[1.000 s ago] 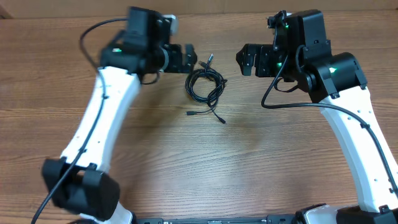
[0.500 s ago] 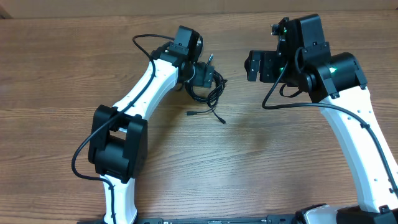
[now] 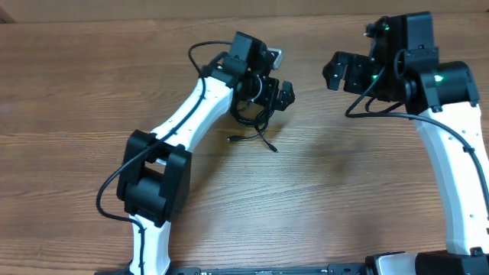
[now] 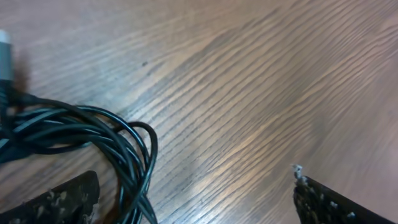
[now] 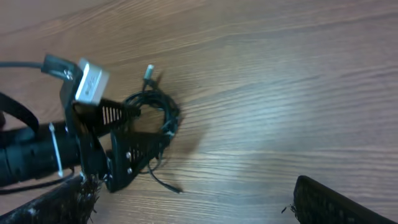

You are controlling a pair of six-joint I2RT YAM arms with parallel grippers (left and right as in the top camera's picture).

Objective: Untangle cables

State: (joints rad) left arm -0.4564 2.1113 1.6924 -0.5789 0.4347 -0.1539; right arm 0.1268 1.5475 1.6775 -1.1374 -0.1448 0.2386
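The cables are a small coil of thin black cords on the wood table, with two loose plug ends trailing toward the front. My left gripper is open and low over the coil's right side. In the left wrist view the coil lies at the left, with strands just inside the left fingertip; the gripper holds nothing. My right gripper is open and empty, to the right of the coil. The right wrist view shows the coil, a plug and the left gripper.
The brown wood table extends around the coil. The left arm's white links stretch diagonally from the front left to the coil. The right arm stands along the right side.
My left gripper has moved right, across the coil to its right side. My right gripper has drawn back to the right, away from the coil. The coil has stayed in place.
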